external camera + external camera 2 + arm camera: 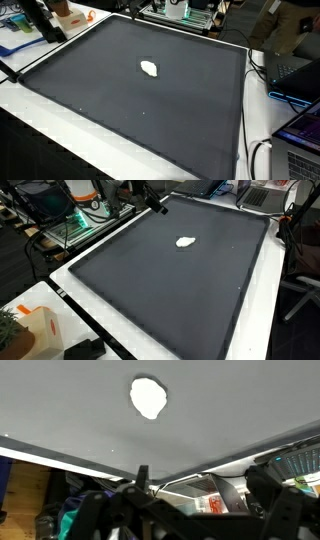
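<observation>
Gripper (200, 500): jaws spread full wide, nothing between them, touching nothing. Wrist view shows the fingers (141, 478) at the bottom of frame, hanging over the clutter off the mat's border.

White lump (148, 397): small, irregular, soft-looking; can't tell the material. From the gripper it sits at 11 o'clock, well apart, with the mat's pale edge between them. In both exterior views it lies alone on the dark mat (100, 95), roughly mid-mat, a bit toward 12 o'clock (150, 68) and toward 1 o'clock (186, 242). Nothing else is near it. The mat lies flat on the white table (255, 310).

Step, my read: pre-approach. The tool is moving slowly at the mat's border, no descent begun, no contact.

What a reach calls for, my read:
- translate in over the mat until the lump is centred between the fingers
- come straight down; the lump is low, so the fingertips need to end up just above the mat
- lump outline is uneven, so close across its narrow axis
- mat looks soft; pressing in could drag or wrinkle it

Laptop (300, 75) at the mat's 3 o'clock side is well clear.
</observation>
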Robot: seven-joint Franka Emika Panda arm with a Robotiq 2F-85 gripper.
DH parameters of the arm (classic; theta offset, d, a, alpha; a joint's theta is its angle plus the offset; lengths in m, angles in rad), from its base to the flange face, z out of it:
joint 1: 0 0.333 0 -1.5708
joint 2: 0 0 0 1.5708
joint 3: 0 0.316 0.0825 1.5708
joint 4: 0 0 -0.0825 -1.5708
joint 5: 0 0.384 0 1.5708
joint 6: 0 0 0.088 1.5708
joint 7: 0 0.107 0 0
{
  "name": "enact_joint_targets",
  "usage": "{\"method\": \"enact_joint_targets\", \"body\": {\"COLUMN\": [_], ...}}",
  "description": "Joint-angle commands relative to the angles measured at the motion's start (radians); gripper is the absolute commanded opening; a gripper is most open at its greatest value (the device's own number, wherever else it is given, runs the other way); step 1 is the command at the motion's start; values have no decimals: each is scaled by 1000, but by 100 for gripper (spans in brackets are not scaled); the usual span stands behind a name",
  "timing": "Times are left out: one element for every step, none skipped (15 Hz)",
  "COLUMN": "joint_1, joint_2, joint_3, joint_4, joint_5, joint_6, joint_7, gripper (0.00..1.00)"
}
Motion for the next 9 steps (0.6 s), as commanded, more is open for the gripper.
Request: {"method": "enact_joint_targets", "body": {"joint_1": [93,125,170,211,259,305,350,393,438], "joint_2": [26,26,15,13,10,5,0,-2,-13], "joint_3": [-91,-120,-154,-185,-220,-252,-285,-315,-346], "joint_4": [7,7,5,6,8,10,13,17,23], "joint_5": [51,68,110,140,173,203,230,251,277], "joint_6": [41,54,88,110,134,162,186,208,236], "joint_7": [-97,-113,-135,-152,-172,-191,-204,-213,-221], "gripper": [100,100,100,100,100,100,100,100,100]}}
